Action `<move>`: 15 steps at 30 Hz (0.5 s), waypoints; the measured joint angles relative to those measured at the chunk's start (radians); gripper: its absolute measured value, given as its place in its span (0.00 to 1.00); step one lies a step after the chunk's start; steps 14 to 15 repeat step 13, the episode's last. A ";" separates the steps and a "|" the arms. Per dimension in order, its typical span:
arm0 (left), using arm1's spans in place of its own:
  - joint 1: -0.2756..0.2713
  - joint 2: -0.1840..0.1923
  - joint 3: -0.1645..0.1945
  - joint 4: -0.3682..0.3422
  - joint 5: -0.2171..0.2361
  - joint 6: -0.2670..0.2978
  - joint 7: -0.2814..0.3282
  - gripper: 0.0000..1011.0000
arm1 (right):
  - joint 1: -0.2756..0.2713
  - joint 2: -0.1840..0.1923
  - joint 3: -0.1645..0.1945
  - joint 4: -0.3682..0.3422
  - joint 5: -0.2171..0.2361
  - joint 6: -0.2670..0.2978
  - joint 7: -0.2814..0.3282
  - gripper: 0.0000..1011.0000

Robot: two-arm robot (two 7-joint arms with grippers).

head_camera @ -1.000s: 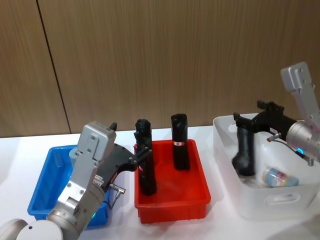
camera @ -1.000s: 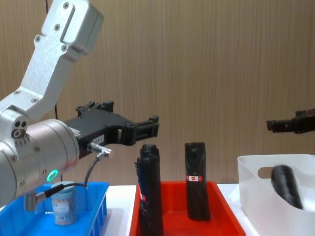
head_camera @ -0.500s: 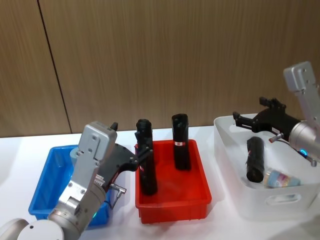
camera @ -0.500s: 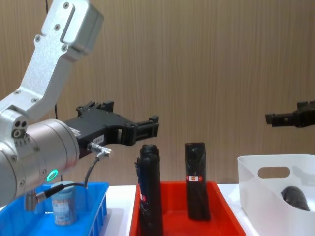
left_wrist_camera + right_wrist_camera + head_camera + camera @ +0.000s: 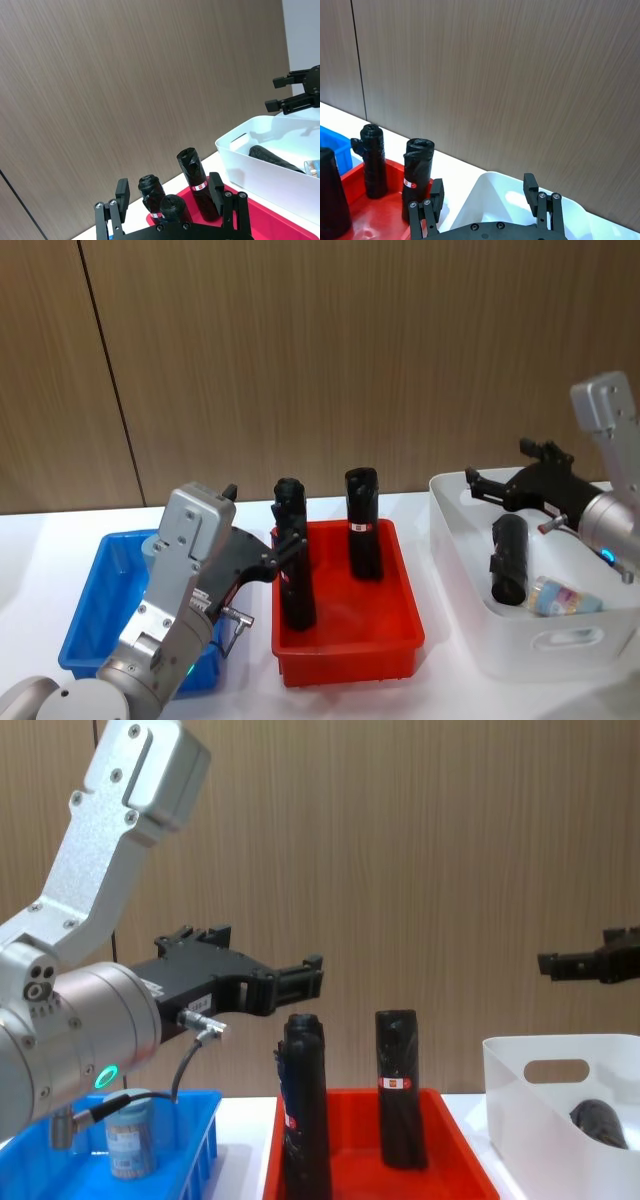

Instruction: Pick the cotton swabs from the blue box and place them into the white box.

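Observation:
The blue box (image 5: 95, 610) stands at the left; one cotton swabs jar (image 5: 130, 1140) stands upright inside it, below my left arm. My left gripper (image 5: 285, 550) hangs open and holds nothing, between the blue box and the red tray. At the right is the white box (image 5: 560, 640). Another cotton swabs jar (image 5: 562, 597) lies on its side in it, beside a fallen black cylinder (image 5: 508, 558). My right gripper (image 5: 480, 490) is open and holds nothing, above the white box's back left corner.
A red tray (image 5: 345, 650) sits between the two boxes with three tall black cylinders standing in it, two at the left (image 5: 292, 570) and one at the back (image 5: 364, 525). A wooden wall closes off the back of the white table.
The black cylinder that stood tilted under my right gripper has fallen and now lies in the white box. The right gripper has drawn slightly up and back. The left arm has not moved.

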State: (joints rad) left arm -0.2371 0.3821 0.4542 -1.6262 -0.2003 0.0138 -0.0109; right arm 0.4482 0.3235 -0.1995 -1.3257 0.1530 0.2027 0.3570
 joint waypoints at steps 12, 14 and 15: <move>0.000 0.000 0.000 0.000 0.000 0.000 0.000 0.99 | -0.107 0.003 -0.006 -0.103 0.032 -0.039 -0.068 0.99; 0.000 0.000 0.000 0.000 0.000 0.000 0.000 0.99 | -0.123 0.004 -0.007 -0.118 0.036 -0.045 -0.078 0.99; 0.000 0.000 0.000 0.000 0.000 0.000 0.000 0.99 | -0.123 0.004 -0.007 -0.118 0.036 -0.045 -0.078 0.99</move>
